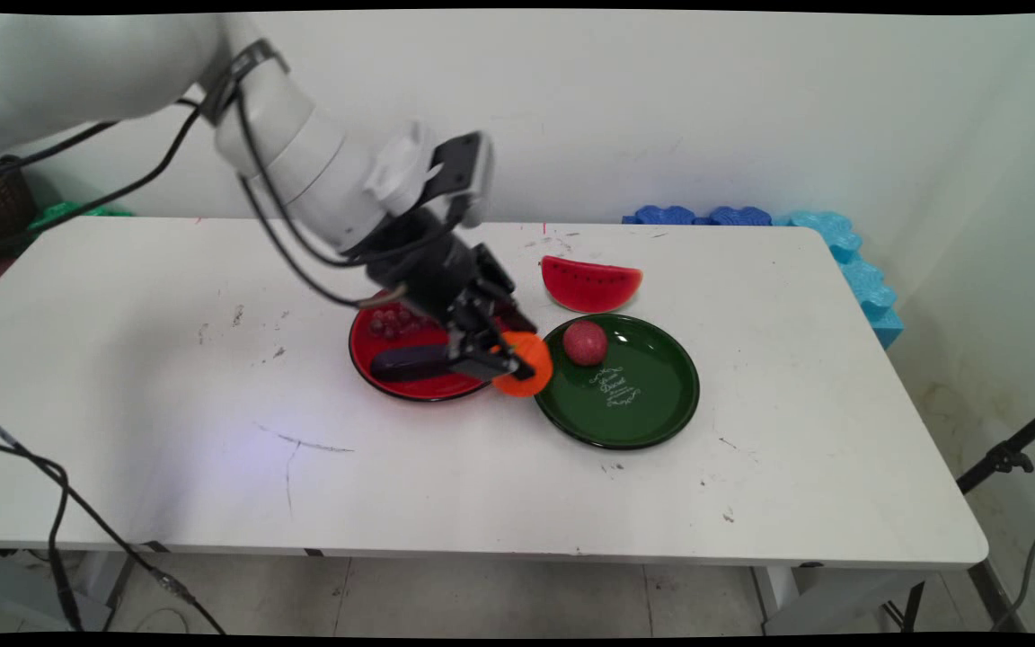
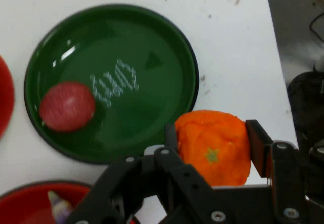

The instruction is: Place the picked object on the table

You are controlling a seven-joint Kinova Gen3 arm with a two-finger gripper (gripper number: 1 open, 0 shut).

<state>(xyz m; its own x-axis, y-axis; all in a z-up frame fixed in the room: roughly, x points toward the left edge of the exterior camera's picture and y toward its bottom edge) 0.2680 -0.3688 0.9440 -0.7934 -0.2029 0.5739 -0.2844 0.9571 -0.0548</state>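
Black two-finger gripper (image 1: 517, 361) is clamped on a round orange toy fruit with a small green star-shaped stem mark (image 2: 215, 148). One finger (image 2: 258, 147) presses each flank of the fruit; the stem mark faces the hand camera.

Handling, as judged: the fruit looks light and moulded, plastic or foam, with a slightly lumpy matte skin. Probably not fragile and not very slick. Its rounded sides give the fingers little flat bearing, so a hold across the widest part, as here, seems the safest; a hold nearer either end could let it squirt out.

Position: the fruit sits in the grip well above the white table (image 1: 167, 377), over the gap between two plates. It does not touch the table surface.

Surroundings:
- Glossy dark green round plate with white lettering (image 2: 147, 42) lies just ahead of the fingers in the hand view, its rim near the fruit.
- A small dull-red speckled ball-shaped fruit (image 2: 67, 106) rests on that plate, on the side toward the watermelon slice.
- Red round plate (image 1: 374, 359) lies behind and under the hand, holding a dark purple elongated item (image 1: 405, 362) and a cluster of small reddish grapes (image 1: 392, 321).
- Red watermelon slice with green rind (image 1: 591, 284) lies on the table beyond the green plate, apart from it.

Nothing stands between the fruit and the green plate's open centre; the plate rims are the only nearby edges.
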